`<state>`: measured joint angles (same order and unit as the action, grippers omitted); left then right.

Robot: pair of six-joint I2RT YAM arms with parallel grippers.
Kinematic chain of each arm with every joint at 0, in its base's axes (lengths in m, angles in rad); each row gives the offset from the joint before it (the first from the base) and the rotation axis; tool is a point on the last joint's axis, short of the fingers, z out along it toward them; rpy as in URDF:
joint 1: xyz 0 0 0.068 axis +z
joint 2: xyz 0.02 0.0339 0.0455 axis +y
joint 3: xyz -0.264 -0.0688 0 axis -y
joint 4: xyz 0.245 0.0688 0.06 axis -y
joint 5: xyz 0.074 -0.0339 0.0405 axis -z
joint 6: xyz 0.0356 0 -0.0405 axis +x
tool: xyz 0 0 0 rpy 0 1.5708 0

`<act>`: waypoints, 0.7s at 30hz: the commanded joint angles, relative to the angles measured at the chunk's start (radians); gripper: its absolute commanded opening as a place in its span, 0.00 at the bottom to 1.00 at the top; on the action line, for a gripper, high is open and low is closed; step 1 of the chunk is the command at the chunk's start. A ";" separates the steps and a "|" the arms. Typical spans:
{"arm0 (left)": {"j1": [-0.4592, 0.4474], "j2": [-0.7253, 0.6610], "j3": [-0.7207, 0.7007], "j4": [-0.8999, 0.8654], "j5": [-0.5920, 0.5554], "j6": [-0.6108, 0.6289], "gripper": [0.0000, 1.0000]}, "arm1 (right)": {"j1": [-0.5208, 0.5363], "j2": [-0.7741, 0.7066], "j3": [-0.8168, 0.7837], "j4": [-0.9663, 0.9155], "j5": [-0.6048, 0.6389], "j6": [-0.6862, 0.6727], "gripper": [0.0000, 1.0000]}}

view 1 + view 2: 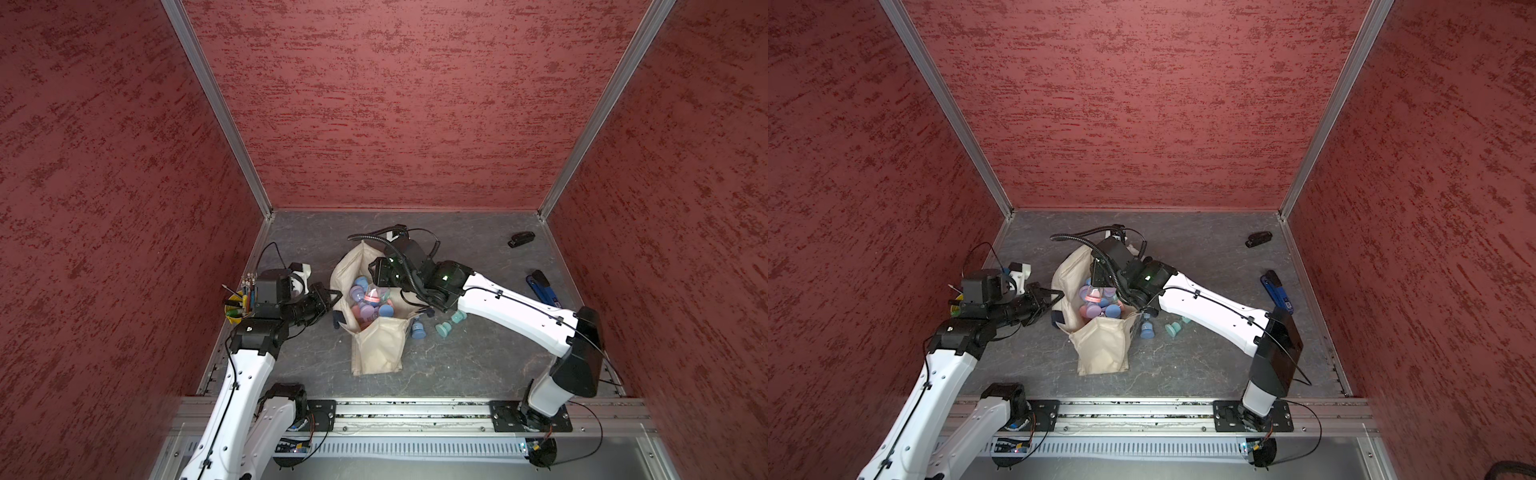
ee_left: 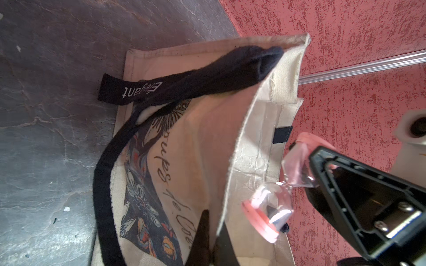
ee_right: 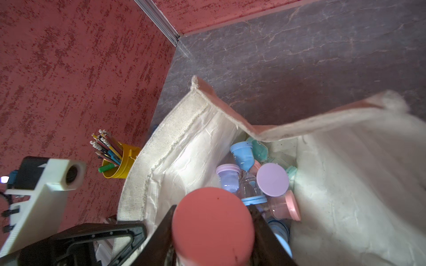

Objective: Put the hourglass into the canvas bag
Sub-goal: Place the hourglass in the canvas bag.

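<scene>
My right jaws grip the pink-capped clear hourglass (image 3: 213, 228), held over the open mouth of the cream canvas bag (image 1: 378, 349). My left jaws are closed on the bag's rim. Pastel hourglasses (image 3: 272, 179) lie inside.

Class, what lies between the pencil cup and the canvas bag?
The left end effector, shut on the bag rim, with its wrist behind it. Both top views show this.
</scene>
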<state>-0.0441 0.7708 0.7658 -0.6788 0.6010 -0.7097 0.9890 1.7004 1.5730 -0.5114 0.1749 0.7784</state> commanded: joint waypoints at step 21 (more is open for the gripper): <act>0.022 -0.013 0.002 0.048 -0.012 -0.020 0.00 | 0.023 0.110 0.323 -0.231 0.087 -0.070 0.62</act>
<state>-0.0330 0.7658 0.7647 -0.6697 0.5991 -0.7326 1.0031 1.8690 1.8317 -0.6601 0.1726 0.7338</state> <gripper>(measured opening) 0.058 0.617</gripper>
